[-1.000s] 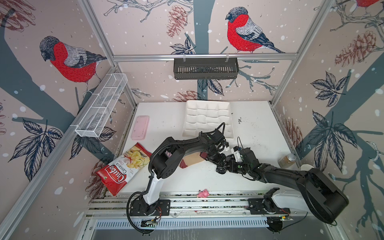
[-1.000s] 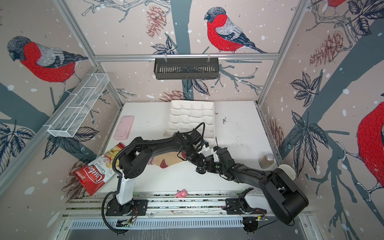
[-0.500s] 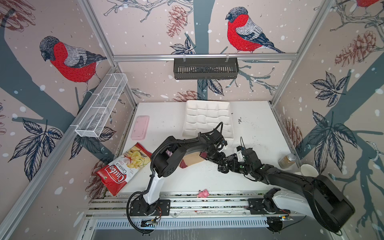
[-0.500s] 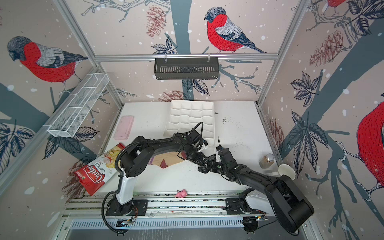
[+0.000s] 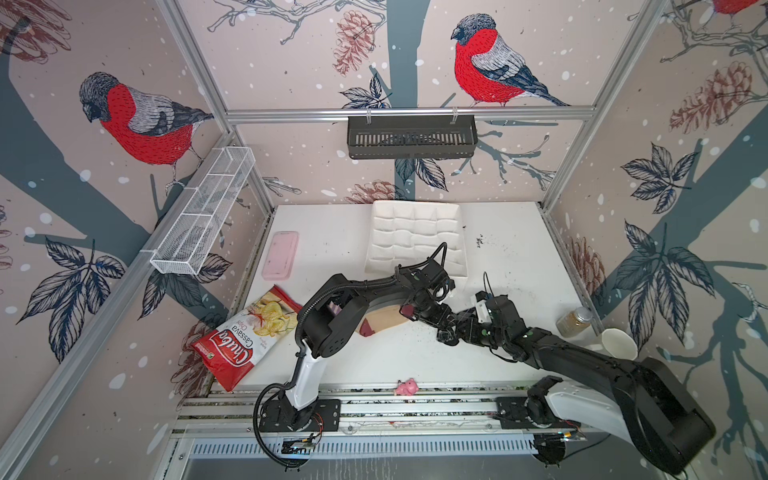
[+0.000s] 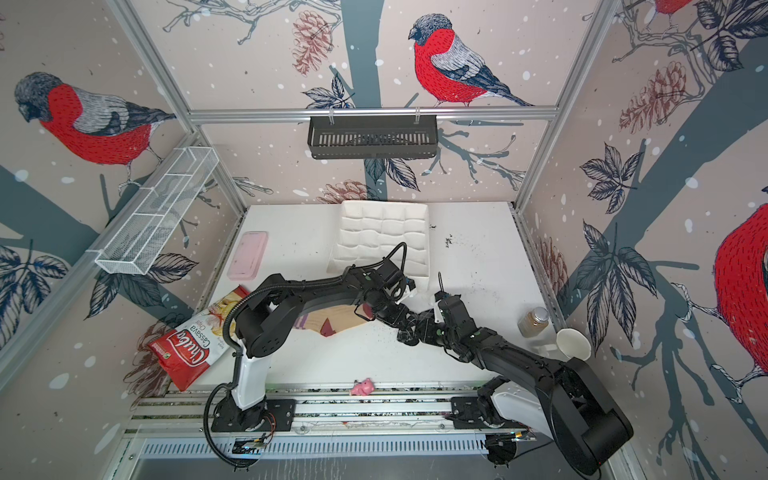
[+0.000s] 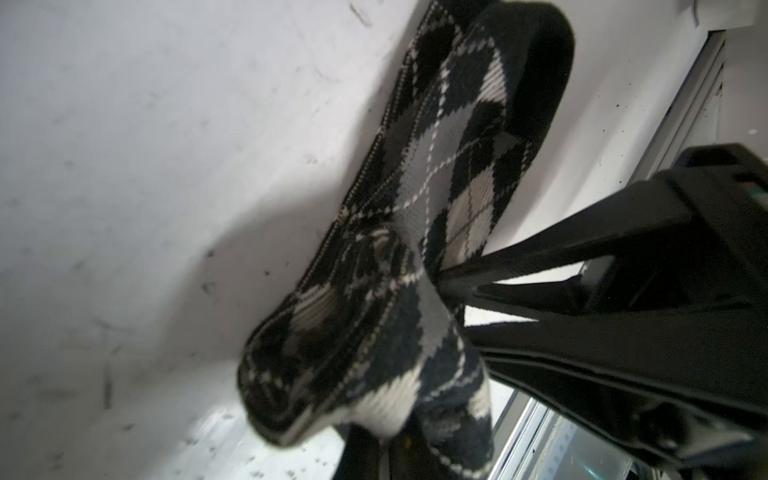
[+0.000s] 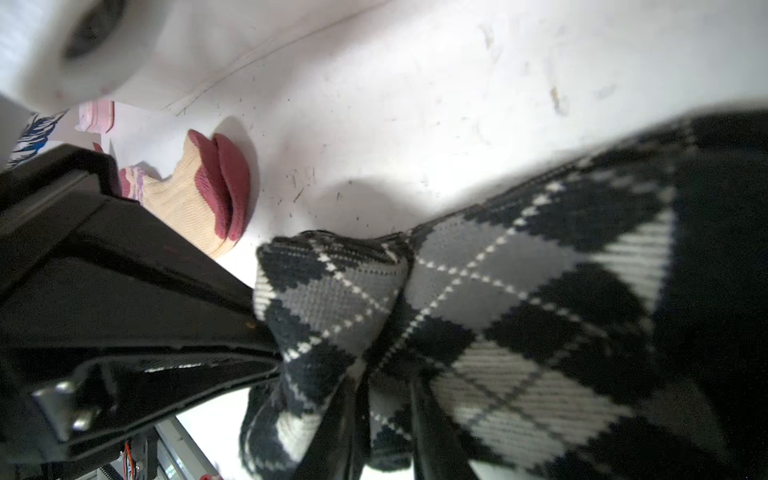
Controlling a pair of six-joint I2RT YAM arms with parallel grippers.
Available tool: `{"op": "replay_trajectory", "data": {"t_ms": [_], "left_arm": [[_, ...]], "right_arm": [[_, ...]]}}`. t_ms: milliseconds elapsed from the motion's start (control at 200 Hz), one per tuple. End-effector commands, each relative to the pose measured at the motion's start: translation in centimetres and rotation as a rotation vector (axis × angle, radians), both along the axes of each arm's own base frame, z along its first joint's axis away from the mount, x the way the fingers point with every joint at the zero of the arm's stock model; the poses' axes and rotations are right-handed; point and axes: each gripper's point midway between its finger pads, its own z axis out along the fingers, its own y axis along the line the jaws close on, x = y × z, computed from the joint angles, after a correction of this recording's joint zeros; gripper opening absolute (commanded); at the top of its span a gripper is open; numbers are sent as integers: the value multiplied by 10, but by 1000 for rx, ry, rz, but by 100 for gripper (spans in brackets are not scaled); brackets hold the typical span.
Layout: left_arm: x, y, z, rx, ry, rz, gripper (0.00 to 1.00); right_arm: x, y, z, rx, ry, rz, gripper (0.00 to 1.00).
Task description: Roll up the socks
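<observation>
Socks: two pairs, unlike; both look like light, limp knit, not fragile. Likely to sag and unroll unless pinned.
Tan socks (image 5: 384,320): flat on table (image 5: 519,257), just robot-side of tray (image 5: 415,232), partly under left arm (image 5: 374,286); maroon toes clear of it.
Argyle socks (image 7: 415,249): bunched off tray's near right corner, between both grippers.
Left gripper (image 7: 442,286): jaws closed tight, pinching a fold of argyle.
Right gripper (image 8: 388,419): fingers buried in argyle fabric; can't tell if clamped or parted.
Grip advice: knit should be grippy. Pinch through doubled layers at toe end, save cuff for the last wrap. A single-layer pinch would probably stretch or slip.
</observation>
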Motion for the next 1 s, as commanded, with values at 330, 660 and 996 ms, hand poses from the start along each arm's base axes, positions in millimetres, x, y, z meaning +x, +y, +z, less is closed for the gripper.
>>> {"op": "replay_trajectory", "data": {"t_ms": [330,660,996], "left_arm": [[-9,27,2,103,-26,-30,0],[-10,21,15,65,-23,-53,3],[-20,5,31,-42,21,-96,13]], "right_arm": [[15,5,17,0,-58,30,21],[18,22,13,64,-38,79,14],[17,36,8,100,-16,111,12]]}}
